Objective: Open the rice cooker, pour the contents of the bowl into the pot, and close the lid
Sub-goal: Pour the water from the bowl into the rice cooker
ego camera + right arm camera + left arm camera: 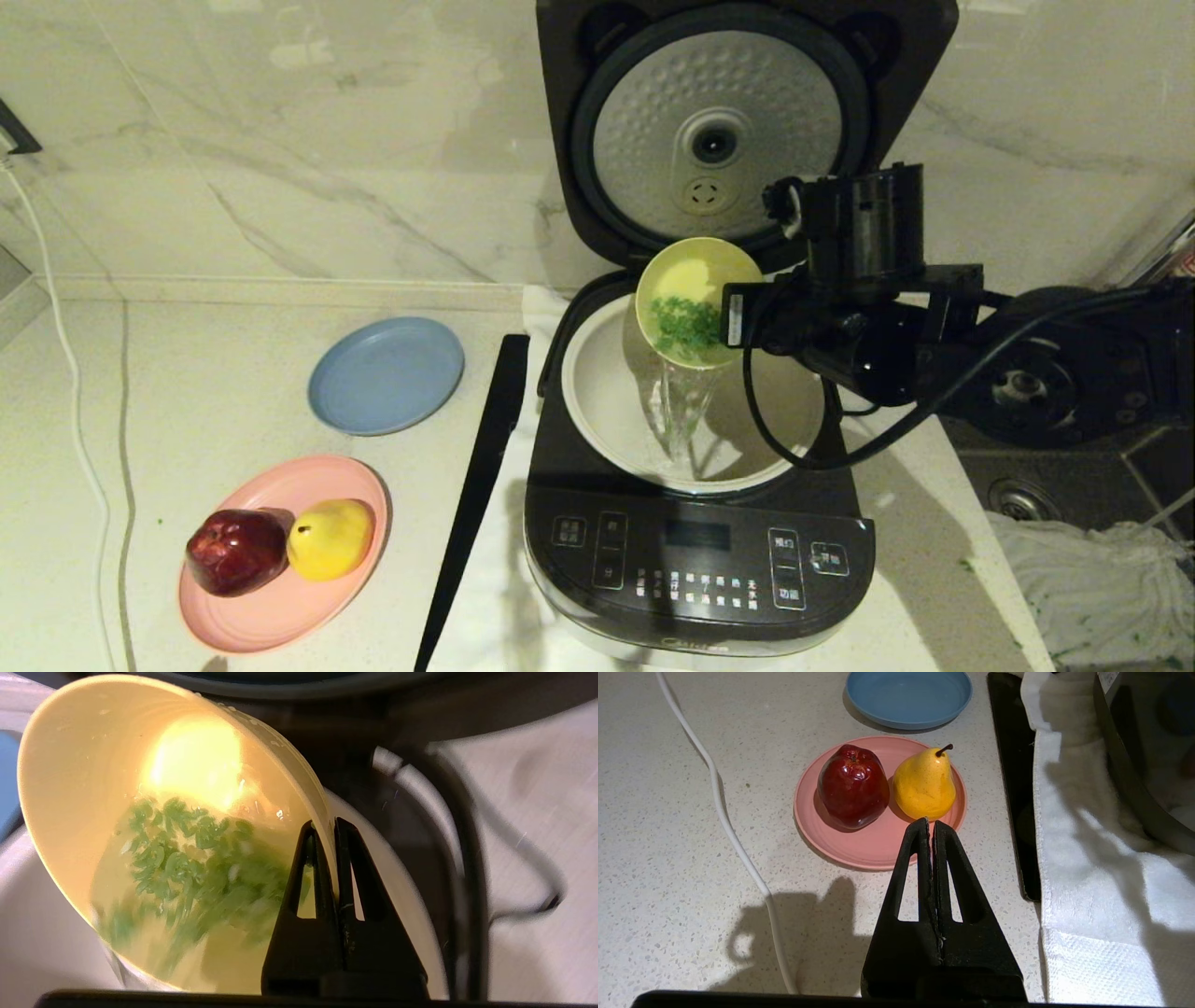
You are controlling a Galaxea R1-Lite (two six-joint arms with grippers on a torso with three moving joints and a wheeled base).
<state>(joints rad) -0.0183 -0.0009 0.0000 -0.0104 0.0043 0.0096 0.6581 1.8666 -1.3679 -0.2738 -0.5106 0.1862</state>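
The rice cooker [700,560] stands with its lid [719,131] swung up, dimpled silver plate facing me. Its cream-white pot [597,392] lies uncovered. My right gripper [733,317] is shut on the rim of the pale yellow bowl [695,275], holding it steeply tipped over the pot. The green chopped contents [691,327] have slid to the low rim, and a thin stream of liquid [677,411] falls into the pot. In the right wrist view the gripper [325,828] pinches the bowl [93,788] wall, greens [187,858] inside. My left gripper [930,826] is shut and empty.
A blue plate [386,373] and a pink plate [280,616] holding a red apple [235,551] and a yellow pear [330,539] lie left of the cooker. A black strip [476,485] lies beside the white towel [1087,882]. A sink [1027,495] is at right.
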